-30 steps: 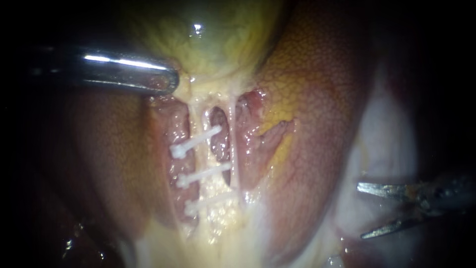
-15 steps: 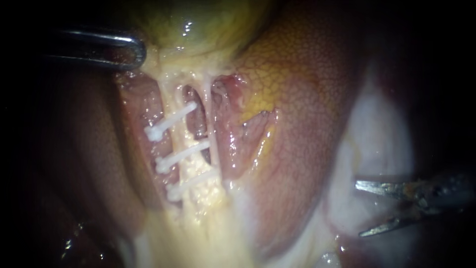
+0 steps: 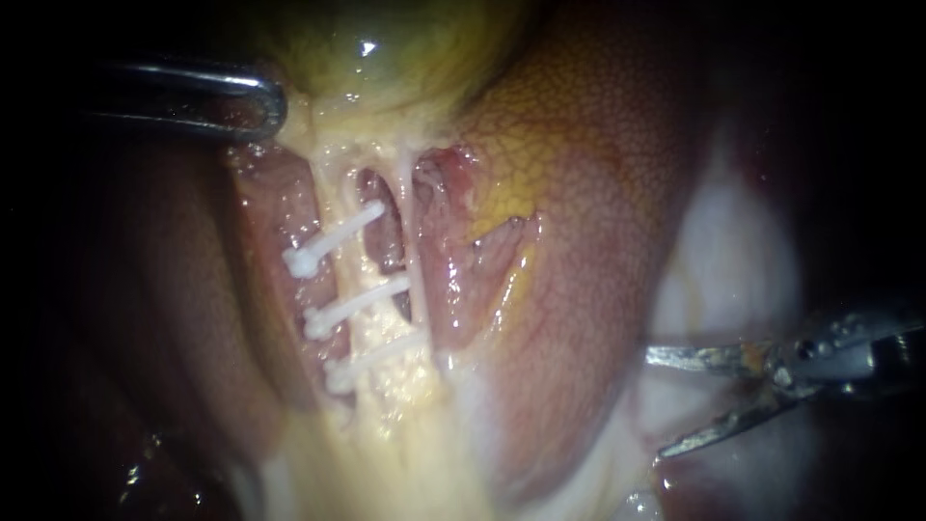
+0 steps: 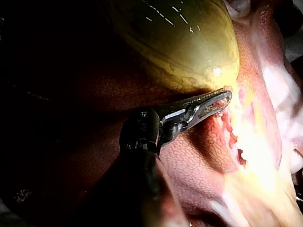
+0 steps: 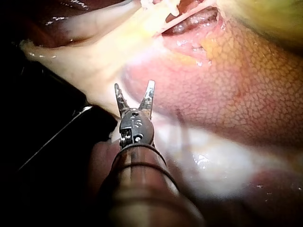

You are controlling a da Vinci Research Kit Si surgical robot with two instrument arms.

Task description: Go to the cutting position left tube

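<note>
Lower right of frame: right instrument (image 3: 664, 403), jaws spread, empty | left tube (image 3: 347, 268) well apart toward centre-left, long axis running top to bottom, three clips (image 3: 352, 304) across it | upper left: left instrument (image 3: 262, 101) clamped on gallbladder (image 3: 386, 48) | approach likely leftward, jaws crosswise to tube.

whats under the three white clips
The pale left tube runs beneath all three clips, with reddish tissue showing either side. The tube's surface directly under each clip is covered.
</note>
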